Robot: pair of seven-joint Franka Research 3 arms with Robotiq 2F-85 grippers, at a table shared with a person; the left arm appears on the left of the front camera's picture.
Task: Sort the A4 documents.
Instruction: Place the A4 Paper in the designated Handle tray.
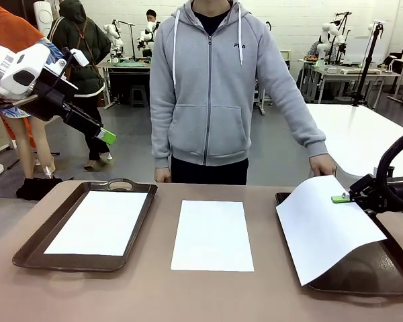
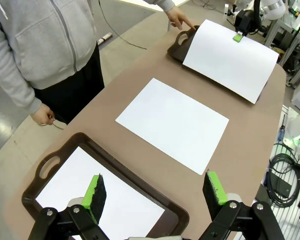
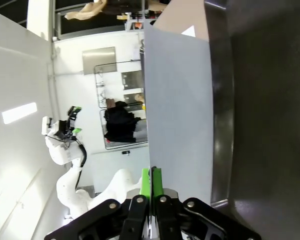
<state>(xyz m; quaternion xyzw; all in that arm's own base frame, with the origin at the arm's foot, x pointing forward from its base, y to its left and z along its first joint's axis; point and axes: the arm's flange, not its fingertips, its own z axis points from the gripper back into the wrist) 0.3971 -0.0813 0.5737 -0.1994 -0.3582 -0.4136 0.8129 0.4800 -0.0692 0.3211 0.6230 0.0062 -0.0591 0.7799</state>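
A4 documents [image 1: 212, 235]: 1 sheet [image 1: 326, 225], lower right, clamped in the right gripper [image 1: 341, 198], half hides its tray [image 1: 369, 270]; the left gripper [image 1: 106, 136] gapes, empty.

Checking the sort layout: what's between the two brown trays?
One A4 sheet, flat on the table, touching neither the left tray nor the right tray; clear in the front view.

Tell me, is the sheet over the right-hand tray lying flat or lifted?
Lifted: the sheet hangs tilted above the tray, its edge pinched by the right gripper.
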